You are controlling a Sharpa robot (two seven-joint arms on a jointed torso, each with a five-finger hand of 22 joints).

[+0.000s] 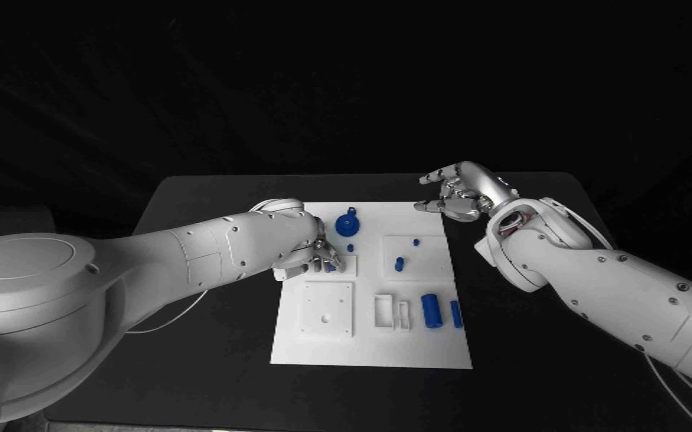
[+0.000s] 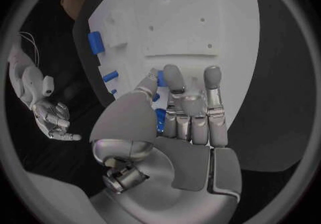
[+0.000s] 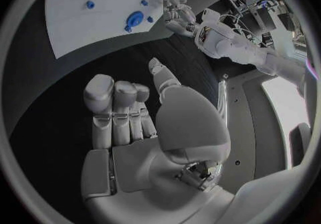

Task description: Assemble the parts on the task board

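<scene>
The white task board [image 1: 369,344] lies in the middle of the black table. My left hand [image 1: 309,241] rests on the board's left side and pinches a small blue part [image 2: 160,118] between thumb and fingers, low over the board [image 2: 181,21]. A round blue part [image 1: 348,223] stands just right of that hand. Two small blue pegs [image 1: 417,242] [image 1: 400,264] stand further right. Two blue cylinders [image 1: 430,304] [image 1: 456,313] lie in the board's right half. My right hand [image 1: 464,194] hovers off the board's far right corner, holding nothing, its fingers [image 3: 114,106] loosely extended.
A raised white square block [image 1: 327,309] and small white frames [image 1: 391,311] sit on the board's near half. Bare black table [image 1: 202,242] surrounds the board. The left hand [image 3: 175,13] and the round blue part [image 3: 136,19] show in the right wrist view.
</scene>
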